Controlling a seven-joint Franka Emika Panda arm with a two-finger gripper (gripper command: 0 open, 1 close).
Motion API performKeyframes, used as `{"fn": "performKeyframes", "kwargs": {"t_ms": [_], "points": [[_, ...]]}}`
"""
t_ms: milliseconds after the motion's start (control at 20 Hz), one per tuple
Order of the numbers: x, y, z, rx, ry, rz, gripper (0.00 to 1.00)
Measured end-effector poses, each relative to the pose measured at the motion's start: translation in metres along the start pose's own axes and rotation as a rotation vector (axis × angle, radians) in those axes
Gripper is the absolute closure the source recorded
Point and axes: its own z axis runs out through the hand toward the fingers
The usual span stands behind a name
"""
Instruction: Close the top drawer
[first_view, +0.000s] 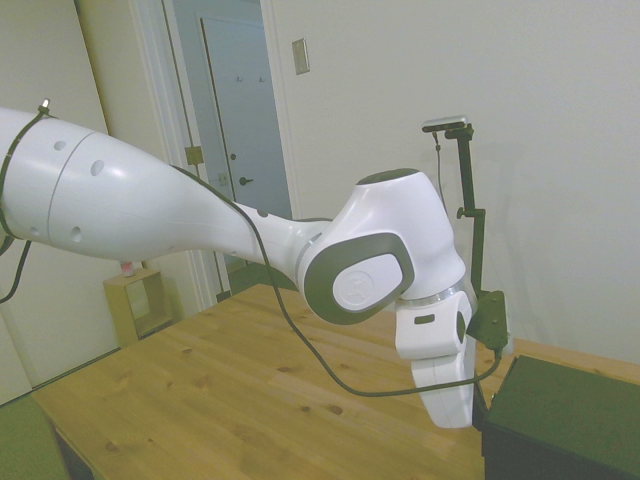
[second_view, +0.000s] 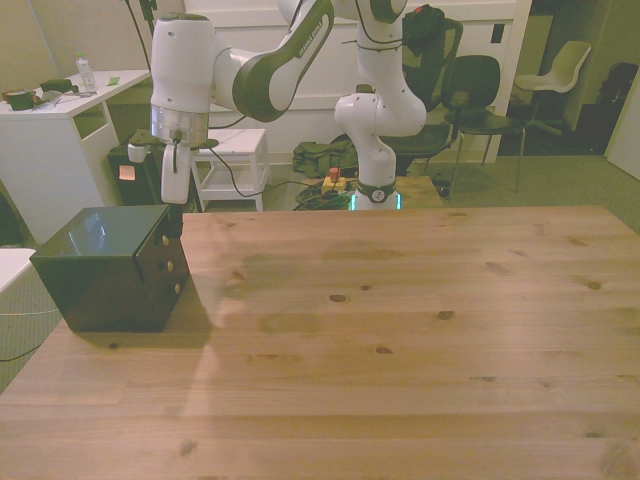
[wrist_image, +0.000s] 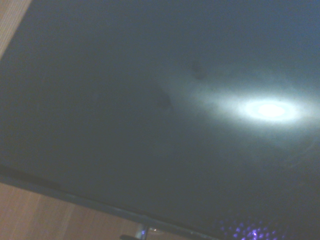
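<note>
A dark cabinet stands at the table's edge on the front view's left. Its front face carries three pale dots, one above the other. The top drawer is the uppermost strip with the highest dot, and it looks flush with the fronts below it. My gripper's fingertips hang below the cabinet's top edge, in front of that front face. In the side view the gripper sits at the near edge of the dark-green top panel. In the wrist view the glossy top panel fills the picture, with a bright reflection.
The wooden table stretches to the front view's right of the cabinet. Behind the table stand a white stool, a white desk and several chairs. A small wooden shelf sits by the door.
</note>
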Motion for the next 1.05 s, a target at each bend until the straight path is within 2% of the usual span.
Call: {"fn": "performKeyframes", "kwargs": {"t_ms": [300,450,800,850,1050], "points": [[0.008,0.001,0.001,-0.002,-0.003,0.01,1.0],[0.002,0.001,0.001,-0.003,-0.006,-0.016,1.0],[-0.07,0.0,-0.003,0.0,-0.044,-0.137,1.0],[-0.078,0.003,-0.006,0.0,-0.05,-0.151,0.0],[-0.113,0.02,-0.025,0.013,-0.086,-0.21,0.0]]}}
